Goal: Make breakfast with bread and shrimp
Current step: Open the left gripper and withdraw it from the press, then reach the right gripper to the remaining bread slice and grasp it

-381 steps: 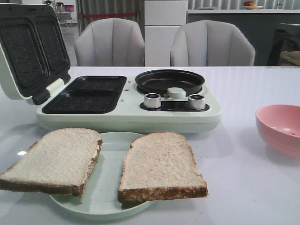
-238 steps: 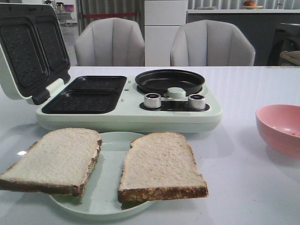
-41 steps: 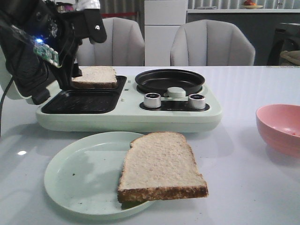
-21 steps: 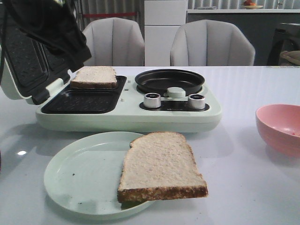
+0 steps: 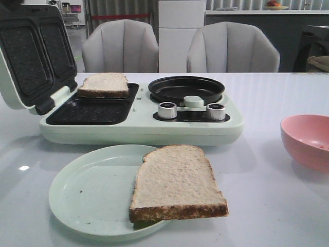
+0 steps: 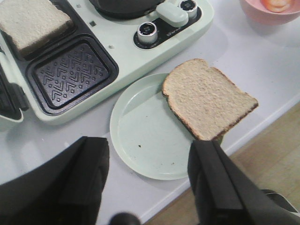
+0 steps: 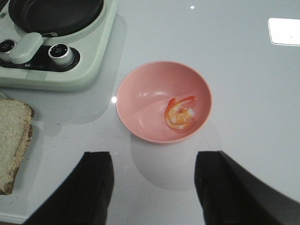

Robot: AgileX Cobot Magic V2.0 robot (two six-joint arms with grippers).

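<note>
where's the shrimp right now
The shrimp lies inside the pink bowl, seen best in the right wrist view. The bowl stands on the white table at the robot's right, apart from the breakfast maker.

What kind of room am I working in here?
Likely a dining or kitchen area: a white table holding a breakfast maker, two padded chairs behind it, and a counter at the back.

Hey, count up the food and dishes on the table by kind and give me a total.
Brown-crusted beige bread slices: 2 (on the black grill plate, on the plate)
Orange-pink curled shrimp: 1
Pale green round plate: 1
Pink bowl: 1
Total: 5
</note>
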